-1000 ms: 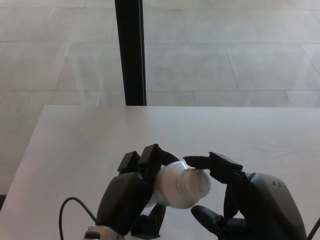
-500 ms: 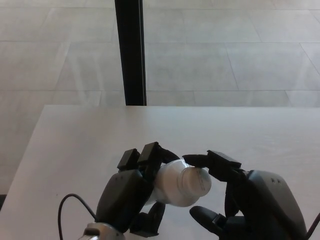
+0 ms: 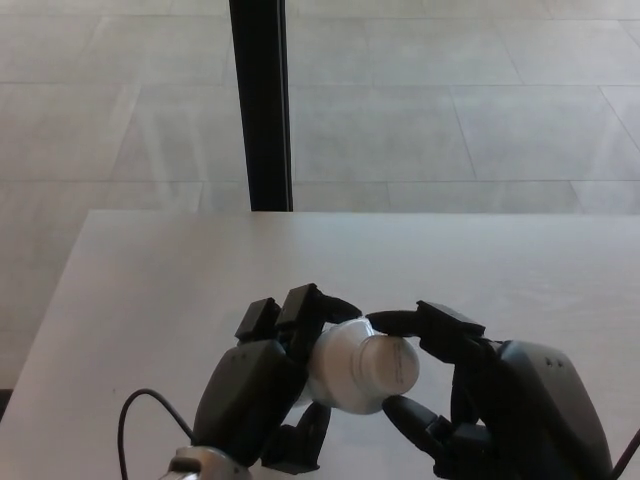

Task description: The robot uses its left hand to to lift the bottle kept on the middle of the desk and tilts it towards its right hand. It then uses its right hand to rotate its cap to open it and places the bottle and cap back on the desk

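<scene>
My left hand (image 3: 262, 385) is shut on a white bottle (image 3: 345, 368), held above the desk (image 3: 200, 270) and tilted to the right. The bottle's white cap (image 3: 390, 365) faces my right hand (image 3: 495, 400). That hand's upper fingers (image 3: 425, 324) lie over the top of the cap and its thumb (image 3: 410, 415) presses up from below, so the cap sits pinched between them. The bottle's lower body is hidden behind my left hand.
The pale desk spreads out ahead, with its far edge at mid-picture. Beyond it is tiled floor and a black vertical post (image 3: 260, 100). A thin black cable (image 3: 140, 420) loops by my left wrist.
My right thumb has risen from below to touch the underside of the cap. The bottle and my left hand have barely moved.
</scene>
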Controlling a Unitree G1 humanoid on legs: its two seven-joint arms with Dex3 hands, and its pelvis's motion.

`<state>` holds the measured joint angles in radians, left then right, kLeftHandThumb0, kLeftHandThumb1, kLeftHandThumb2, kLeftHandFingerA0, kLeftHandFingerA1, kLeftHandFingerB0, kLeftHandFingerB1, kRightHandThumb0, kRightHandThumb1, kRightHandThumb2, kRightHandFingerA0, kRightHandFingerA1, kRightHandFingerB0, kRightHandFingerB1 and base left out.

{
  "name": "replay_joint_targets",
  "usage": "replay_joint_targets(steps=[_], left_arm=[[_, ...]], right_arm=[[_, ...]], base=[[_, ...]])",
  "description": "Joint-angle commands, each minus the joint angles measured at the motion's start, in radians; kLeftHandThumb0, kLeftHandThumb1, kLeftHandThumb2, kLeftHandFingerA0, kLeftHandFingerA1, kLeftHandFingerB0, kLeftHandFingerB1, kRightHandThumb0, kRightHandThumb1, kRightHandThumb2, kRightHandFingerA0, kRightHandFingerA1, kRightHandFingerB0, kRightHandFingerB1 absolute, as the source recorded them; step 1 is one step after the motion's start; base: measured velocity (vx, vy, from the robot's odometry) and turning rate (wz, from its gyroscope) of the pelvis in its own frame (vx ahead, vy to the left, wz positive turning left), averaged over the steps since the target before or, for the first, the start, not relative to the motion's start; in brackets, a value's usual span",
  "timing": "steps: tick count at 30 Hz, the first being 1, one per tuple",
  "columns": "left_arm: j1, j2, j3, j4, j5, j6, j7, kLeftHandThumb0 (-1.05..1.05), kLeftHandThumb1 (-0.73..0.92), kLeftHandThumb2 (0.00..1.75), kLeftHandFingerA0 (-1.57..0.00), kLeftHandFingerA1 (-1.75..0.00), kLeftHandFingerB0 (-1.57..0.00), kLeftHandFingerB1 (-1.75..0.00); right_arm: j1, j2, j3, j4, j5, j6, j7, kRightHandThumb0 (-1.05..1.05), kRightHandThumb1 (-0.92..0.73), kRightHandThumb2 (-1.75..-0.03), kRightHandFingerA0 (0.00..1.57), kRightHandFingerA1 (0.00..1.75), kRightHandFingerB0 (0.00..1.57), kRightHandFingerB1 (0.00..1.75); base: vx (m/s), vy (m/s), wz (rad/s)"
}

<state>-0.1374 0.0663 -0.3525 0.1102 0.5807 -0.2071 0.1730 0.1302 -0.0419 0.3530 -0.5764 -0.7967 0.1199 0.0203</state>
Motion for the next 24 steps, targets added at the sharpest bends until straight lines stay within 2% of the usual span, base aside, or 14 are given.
replay_joint_targets(steps=[1, 2, 3, 5, 13, 15, 16, 17, 18, 20, 21, 23, 24], left_arm=[[-0.002, -0.005, 0.005, -0.005, -0.015, 0.009, -0.001, 0.19, 0.49, 1.67, -1.19, -1.75, -1.1, -1.53], [-0.003, -0.004, 0.005, -0.002, -0.015, 0.002, 0.002, 0.19, 0.49, 1.67, -1.19, -1.75, -1.1, -1.53], [-0.003, -0.003, 0.005, 0.001, -0.014, -0.006, 0.008, 0.21, 0.48, 1.68, -1.18, -1.75, -1.11, -1.55], [0.001, -0.002, 0.005, -0.001, -0.013, -0.008, 0.012, 0.19, 0.49, 1.66, -1.17, -1.75, -1.1, -1.55], [0.001, 0.002, 0.004, -0.003, -0.01, -0.001, 0.006, 0.2, 0.5, 1.65, -1.16, -1.75, -1.09, -1.54], [0.001, 0.003, 0.005, -0.004, -0.012, -0.005, 0.008, 0.23, 0.51, 1.68, -1.21, -1.74, -1.14, -1.55], [0.0, 0.007, 0.004, -0.004, -0.005, -0.007, 0.01, 0.16, 0.8, 1.47, -1.25, -1.36, -1.2, -1.3], [0.0, 0.011, 0.005, -0.006, -0.002, -0.006, 0.01, 0.23, 0.48, 1.67, -1.19, -1.75, -1.12, -1.55], [0.001, 0.013, 0.006, -0.005, -0.006, -0.01, 0.009, 0.2, 0.48, 1.66, -1.18, -1.75, -1.11, -1.55], [-0.001, 0.013, 0.007, 0.0, -0.006, -0.015, 0.016, 0.21, 0.47, 1.68, -1.2, -1.75, -1.12, -1.55], [-0.001, 0.011, 0.008, 0.0, -0.01, -0.014, 0.016, 0.2, 0.49, 1.68, -1.2, -1.75, -1.13, -1.55], [0.001, 0.008, 0.009, -0.005, -0.012, -0.004, 0.01, 0.21, 0.5, 1.68, -1.21, -1.74, -1.14, -1.55], [-0.001, 0.01, 0.009, -0.004, -0.011, -0.006, 0.009, 0.12, 0.79, 1.42, -1.2, -1.31, -1.15, -1.25]], right_arm=[[0.011, -0.002, 0.009, 0.019, 0.007, -0.045, -0.051, -0.32, -0.56, -1.02, 1.17, 1.32, 0.8, 0.85], [0.011, -0.003, 0.01, 0.02, 0.006, -0.046, -0.054, -0.32, -0.56, -1.02, 1.17, 1.32, 0.8, 0.85], [0.011, -0.006, 0.01, 0.019, 0.008, -0.046, -0.05, -0.25, -0.69, -0.79, 0.93, 1.68, 0.83, 0.87], [0.01, -0.012, 0.011, 0.017, 0.015, -0.043, -0.037, -0.27, -0.68, -0.83, 0.93, 1.67, 0.86, 0.93], [-0.014, -0.054, 0.008, -0.001, 0.003, -0.03, 0.023, -0.24, -0.61, -0.94, 0.96, 1.64, 0.91, 0.98], [-0.032, -0.083, 0.004, -0.004, -0.008, -0.041, 0.035, -0.23, -0.57, -0.96, 0.97, 1.61, 0.91, 0.98], [-0.044, -0.098, 0.001, -0.011, -0.014, -0.034, 0.055, -0.24, -0.56, -0.97, 0.97, 1.6, 0.92, 0.96], [-0.065, -0.128, -0.009, -0.014, -0.012, -0.052, 0.068, -0.22, -0.5, -1.08, 1.2, 1.27, 0.9, 0.93], [-0.075, -0.142, -0.013, -0.015, -0.009, -0.057, 0.075, -0.21, -0.48, -1.08, 1.2, 1.27, 0.9, 0.93], [-0.093, -0.167, -0.017, -0.019, -0.008, -0.057, 0.091, -0.21, -0.47, -1.08, 1.21, 1.27, 0.91, 0.93], [-0.102, -0.182, -0.02, -0.02, -0.001, -0.062, 0.101, -0.21, -0.48, -0.99, 0.99, 1.61, 0.94, 0.9], [-0.116, -0.201, -0.024, -0.021, 0.005, -0.066, 0.113, -0.21, -0.46, -0.99, 1.0, 1.6, 0.95, 0.9], [-0.136, -0.226, -0.03, -0.018, 0.011, -0.079, 0.131, -0.24, -0.49, -0.92, 1.0, 1.63, 0.95, 0.88]], base=[[0.0, 0.0, 0.0], [0.0, 0.0, 0.0], [0.0, 0.0, 0.0], [0.0, 0.0, 0.0], [0.0, 0.0, 0.0], [0.0, 0.0, 0.0], [0.0, 0.0, 0.0], [0.0, 0.0, 0.0], [0.0, 0.0, 0.0], [0.0, 0.0, 0.0], [0.0, 0.0, 0.0], [0.0, 0.0, 0.0], [0.0, 0.0, 0.0]])
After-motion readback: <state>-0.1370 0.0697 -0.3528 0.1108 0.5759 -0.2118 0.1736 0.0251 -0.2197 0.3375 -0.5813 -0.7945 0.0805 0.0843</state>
